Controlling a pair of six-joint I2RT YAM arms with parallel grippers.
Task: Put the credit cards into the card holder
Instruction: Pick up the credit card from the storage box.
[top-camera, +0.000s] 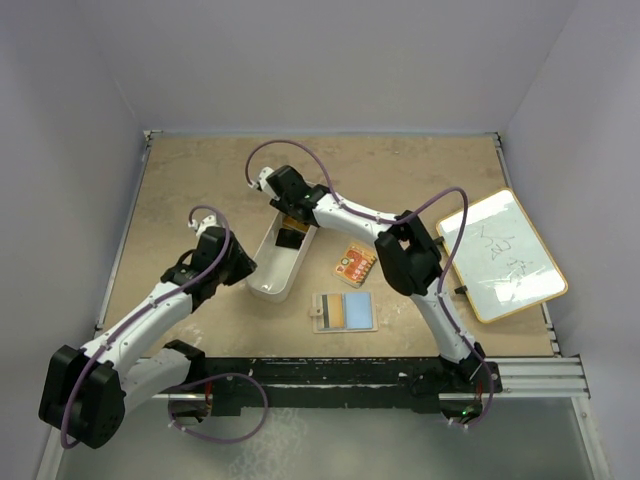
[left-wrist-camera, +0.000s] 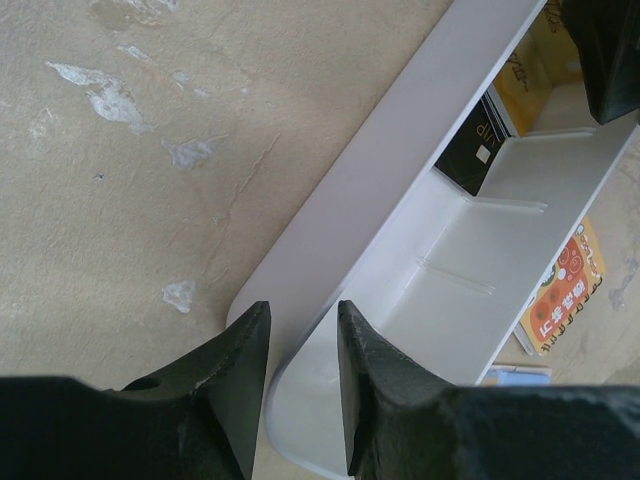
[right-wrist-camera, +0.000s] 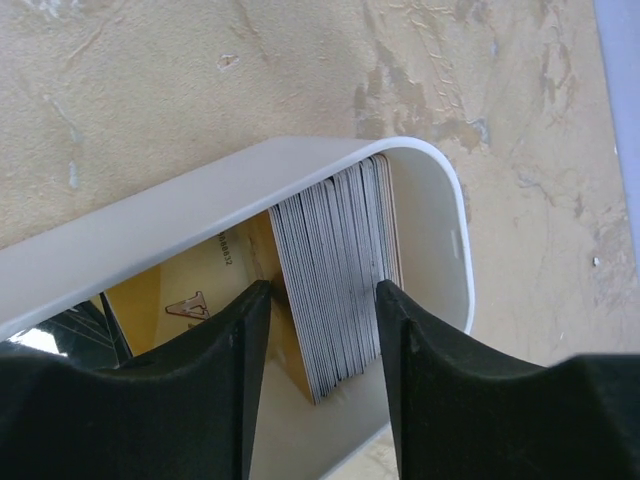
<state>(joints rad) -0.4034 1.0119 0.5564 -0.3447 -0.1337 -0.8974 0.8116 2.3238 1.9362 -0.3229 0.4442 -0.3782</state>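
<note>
The long white bin (top-camera: 270, 275) lies mid-table. A tight stack of grey-edged credit cards (right-wrist-camera: 335, 270) stands on edge at its far end, next to a gold card (right-wrist-camera: 180, 300). My right gripper (right-wrist-camera: 323, 287) reaches into that end (top-camera: 290, 232), jaws apart on either side of the stack. My left gripper (left-wrist-camera: 303, 308) straddles the bin's near left wall (left-wrist-camera: 330, 240), one finger outside and one inside, part open. The beige card holder (top-camera: 345, 329) lies open on the table, showing a dark, a gold and a blue card.
An orange-red patterned packet (top-camera: 356, 264) lies right of the bin, behind the holder; it also shows in the left wrist view (left-wrist-camera: 562, 290). A black card (left-wrist-camera: 470, 155) leans in the bin's middle section. A wood-framed whiteboard (top-camera: 503, 255) lies at the right edge.
</note>
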